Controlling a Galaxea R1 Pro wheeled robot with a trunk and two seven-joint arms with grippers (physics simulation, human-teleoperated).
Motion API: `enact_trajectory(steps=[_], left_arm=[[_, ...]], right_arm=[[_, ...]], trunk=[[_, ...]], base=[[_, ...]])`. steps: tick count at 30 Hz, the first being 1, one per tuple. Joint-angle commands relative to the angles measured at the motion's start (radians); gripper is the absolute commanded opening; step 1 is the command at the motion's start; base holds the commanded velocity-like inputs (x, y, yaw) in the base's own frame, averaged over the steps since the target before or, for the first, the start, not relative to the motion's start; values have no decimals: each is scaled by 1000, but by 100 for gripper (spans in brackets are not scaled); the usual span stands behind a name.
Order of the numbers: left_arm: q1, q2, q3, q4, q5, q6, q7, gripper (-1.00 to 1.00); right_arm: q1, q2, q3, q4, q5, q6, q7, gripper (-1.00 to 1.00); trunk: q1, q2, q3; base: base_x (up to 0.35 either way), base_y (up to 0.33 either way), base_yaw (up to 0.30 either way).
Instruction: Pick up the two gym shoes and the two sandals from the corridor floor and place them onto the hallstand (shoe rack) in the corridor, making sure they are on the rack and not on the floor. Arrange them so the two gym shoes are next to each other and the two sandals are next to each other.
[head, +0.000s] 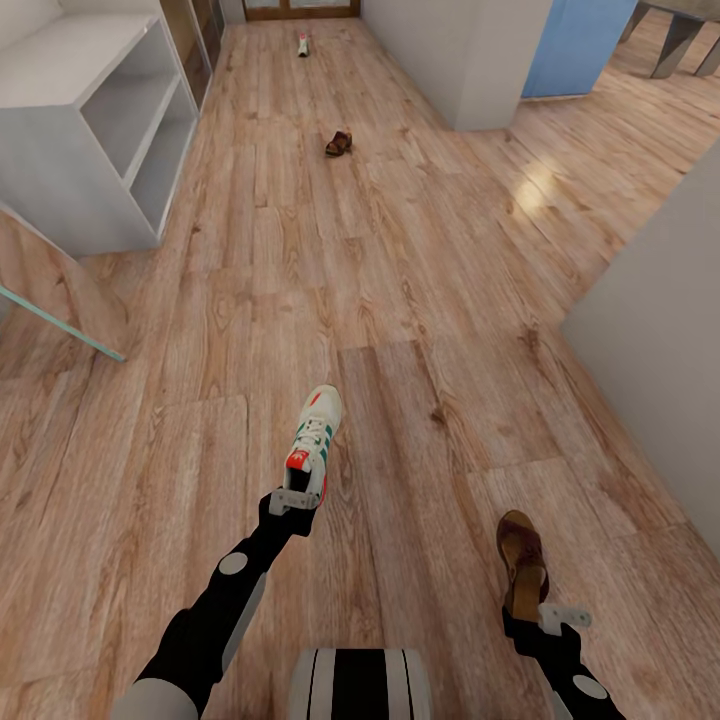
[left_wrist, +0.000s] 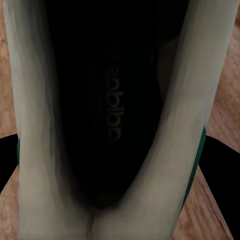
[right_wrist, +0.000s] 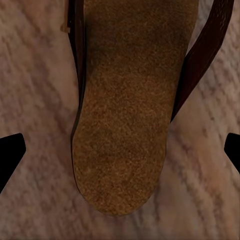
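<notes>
A white gym shoe (head: 314, 436) with green stripes and a red heel points away from me, and my left gripper (head: 297, 498) is shut on its heel. In the left wrist view the shoe's dark inside (left_wrist: 112, 100) sits between the black fingers (left_wrist: 220, 175), which press its sides. A brown sandal (head: 520, 553) lies on the wood-plank floor (head: 420, 300) at the lower right. My right gripper (head: 547, 612) hovers open over its heel (right_wrist: 122, 125), fingertips (right_wrist: 11, 150) wide apart. The second sandal (head: 338, 143) and second gym shoe (head: 303, 44) lie far down the corridor. The white hallstand (head: 60, 60) stands at the upper left.
A mint-framed mirror (head: 60, 305) leans at the left, just in front of the hallstand. Grey walls close in at the right (head: 660, 350) and at the upper middle (head: 450, 60). A blue panel (head: 575, 45) stands beyond the wall corner.
</notes>
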Motion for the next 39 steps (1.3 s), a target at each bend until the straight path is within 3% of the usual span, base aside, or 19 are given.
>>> enact_trajectory(steps=[1,5,9,16,25,27,32,39], left_arm=[[0,0,1,-1,-4,0,-3,-100],[-1,0,1,-1,-4,0,-3,-100],[-1,0,1,-3,-4,-1,-3,-100],[-1,0,0,-9,-3,-4,-3,-100],[55,1,-16,-210,24,8,-3,-100],[75,2,-35,-242,26,11,-3,-100],[88,3,-63,-260,28,27,-2,-100],[92,3,-70,-263,28,35,-2,-100]], right_arm=[[0,0,0,1,-5,-3,-1,100],[-1,0,0,0,-5,-3,0,100],[-1,0,0,-1,-5,-3,-1,100],[-1,0,0,-1,-5,-3,0,100],[-1,0,-1,-2,-5,-3,0,100],[-1,0,-1,-2,-5,-3,0,100],[-1,0,-1,-2,-6,-3,1,100],[-1,0,-1,-3,-6,-3,1,100]], trunk=[[0,0,-1],[0,0,-5],[2,-1,-26],[2,-1,-29],[2,-1,-29],[2,-1,-29],[2,-1,-29],[5,-3,-60]], base=[[0,0,0],[0,0,0],[0,0,0],[0,0,0],[0,0,0],[0,0,0],[0,0,0],[0,0,0]])
